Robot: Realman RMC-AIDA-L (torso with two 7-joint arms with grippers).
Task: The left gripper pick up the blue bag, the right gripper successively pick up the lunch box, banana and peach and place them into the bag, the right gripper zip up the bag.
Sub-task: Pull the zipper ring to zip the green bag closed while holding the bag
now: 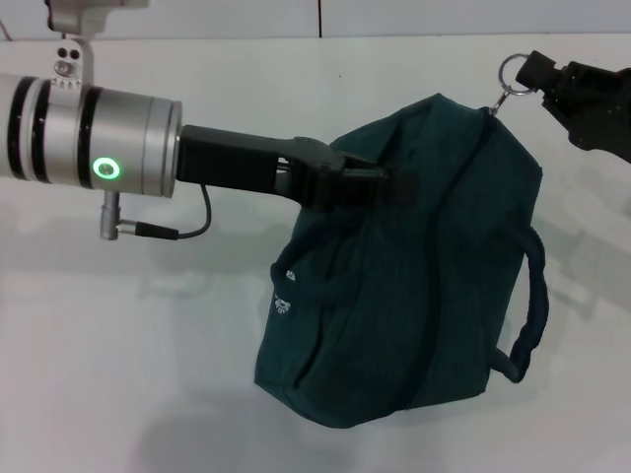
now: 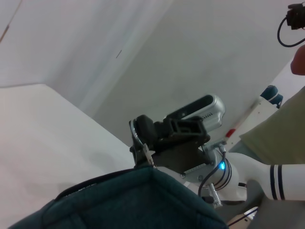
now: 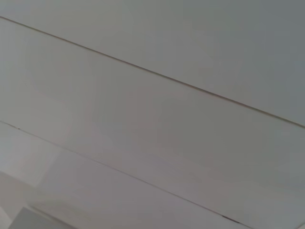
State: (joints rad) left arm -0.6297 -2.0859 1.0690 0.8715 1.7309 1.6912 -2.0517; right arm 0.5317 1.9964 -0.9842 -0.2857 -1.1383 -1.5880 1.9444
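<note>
Teal-blue fabric, soft and slumping, makes up the large lunch tote (image 1: 394,296) we hold off the white table (image 1: 118,374), our left gripper (image 1: 380,184) part open at its side, one padded handle (image 1: 529,305) dangling loose. Our right gripper (image 1: 537,74), at the bag's far top corner, is closed on the metal ring zipper pull (image 1: 512,71). We judge the bag limp, bulging and fairly weighty, so the ring is the place to pull.
</note>
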